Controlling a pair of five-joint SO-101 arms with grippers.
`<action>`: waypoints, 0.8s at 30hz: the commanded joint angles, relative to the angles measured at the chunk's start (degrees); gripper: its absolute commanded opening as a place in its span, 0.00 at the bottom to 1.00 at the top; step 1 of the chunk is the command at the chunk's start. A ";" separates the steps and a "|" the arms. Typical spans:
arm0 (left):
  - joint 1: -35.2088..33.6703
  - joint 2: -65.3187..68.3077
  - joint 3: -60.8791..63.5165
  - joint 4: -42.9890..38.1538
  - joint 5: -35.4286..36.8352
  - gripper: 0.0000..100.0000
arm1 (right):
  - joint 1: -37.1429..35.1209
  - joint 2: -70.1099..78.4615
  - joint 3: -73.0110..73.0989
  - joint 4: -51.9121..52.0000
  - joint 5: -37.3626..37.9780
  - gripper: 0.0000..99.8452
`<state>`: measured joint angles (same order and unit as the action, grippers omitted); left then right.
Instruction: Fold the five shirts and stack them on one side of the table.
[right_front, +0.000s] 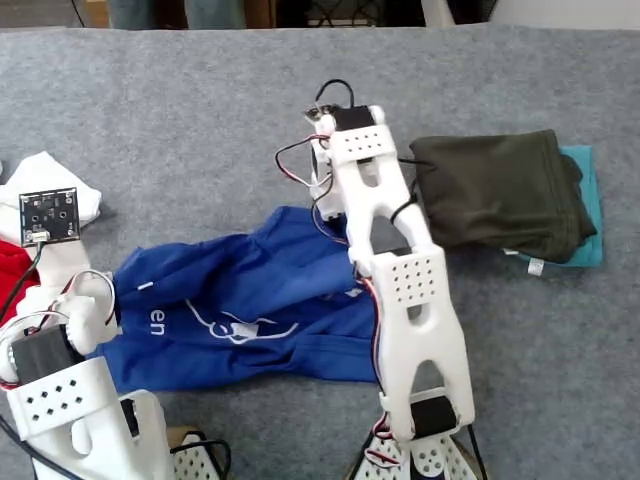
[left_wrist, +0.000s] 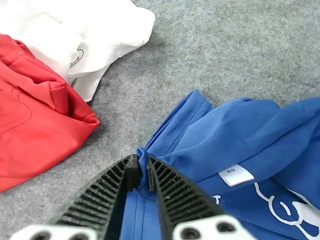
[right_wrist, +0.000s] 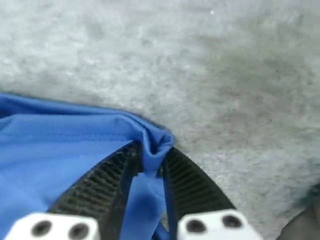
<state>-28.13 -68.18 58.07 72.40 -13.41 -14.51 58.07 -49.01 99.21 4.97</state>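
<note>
Nearby, red shirt (left_wrist: 35, 125) and white shirt (left_wrist: 75, 35) beside blue shirt (right_front: 250, 300), left jaws and right jaws tight on its edges.

Your right arm (right_front: 405, 285) is made of white plastic shells, and one shell has a grid of small round holes (right_front: 412, 275). A black motor block (right_front: 352, 118) sits in its far end, with a thin black cable loop (right_front: 335, 88) and red and white wires (right_front: 292, 160) beside it. Your left arm (right_front: 75, 400) has the same white shells, a dark motor (right_front: 40, 352) and a square black camera board (right_front: 48, 215). The left pincer (left_wrist: 141, 167) has black ribbed fingers (left_wrist: 175, 195) on white bases with dark screw holes (left_wrist: 200, 231). The right pincer (right_wrist: 149, 152) looks the same.
</note>
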 joint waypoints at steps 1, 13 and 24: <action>0.66 -0.26 -0.40 -0.97 -0.44 0.03 | -0.62 -0.40 -0.75 0.00 0.70 0.03; 0.66 -0.26 -6.90 -0.53 0.70 0.03 | -0.62 -16.13 -0.75 0.53 0.97 0.01; 0.66 16.79 -38.90 9.41 10.37 0.03 | 2.02 -53.23 -0.75 -1.32 1.05 0.01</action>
<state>-28.13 -58.51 33.98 78.29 -4.88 -14.15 17.80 -48.92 99.82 5.41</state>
